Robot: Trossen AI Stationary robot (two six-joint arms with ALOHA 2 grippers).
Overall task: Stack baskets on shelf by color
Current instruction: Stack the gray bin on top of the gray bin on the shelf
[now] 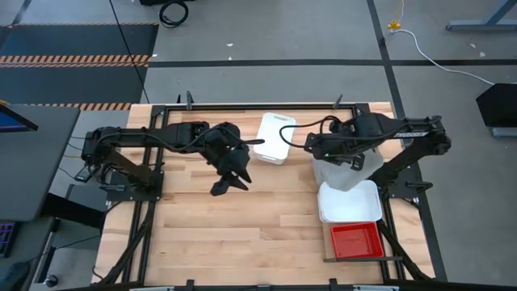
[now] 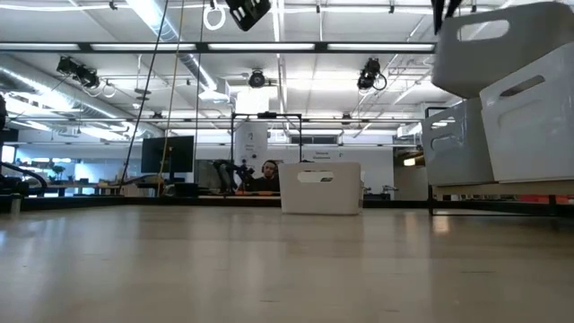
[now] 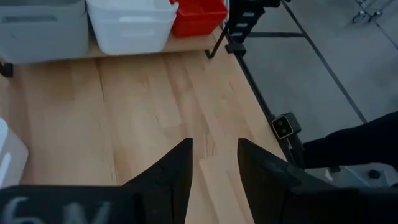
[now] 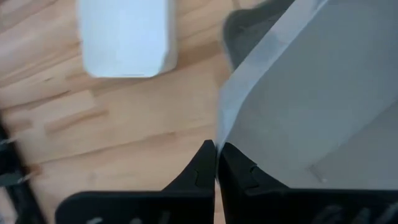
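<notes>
Two grippers are in play, and only the right gripper (image 4: 216,163) has anything: its fingers are pinched tight on the thin wall of a light grey basket (image 1: 346,171), which it holds lifted off the wood, tilted, at the right side of the table. In the low view that grey basket (image 2: 502,45) hangs high, its bottom right at the rim of the grey basket below it. Directly beneath the claw another grey basket (image 2: 457,144) sits on the shelf (image 1: 355,259), the narrow pale panel running along the table's right edge. Next along the shelf, toward the front of the table from the claw, comes a white basket (image 1: 349,202), then a red basket (image 1: 356,241), the three touching or nearly so in one row. How many are nested in each pile cannot be told.

On the claw's other side, toward the middle of the table's far edge, a lone white basket (image 1: 272,137) rests on the slatted tabletop (image 1: 242,234), well apart from the shelf.

Farther out, the left gripper (image 1: 232,182) hovers above bare wood near the table's centre, its fingers (image 3: 171,174) partly parted and holding nothing. Open tabletop spreads from it to the front and left edges.
</notes>
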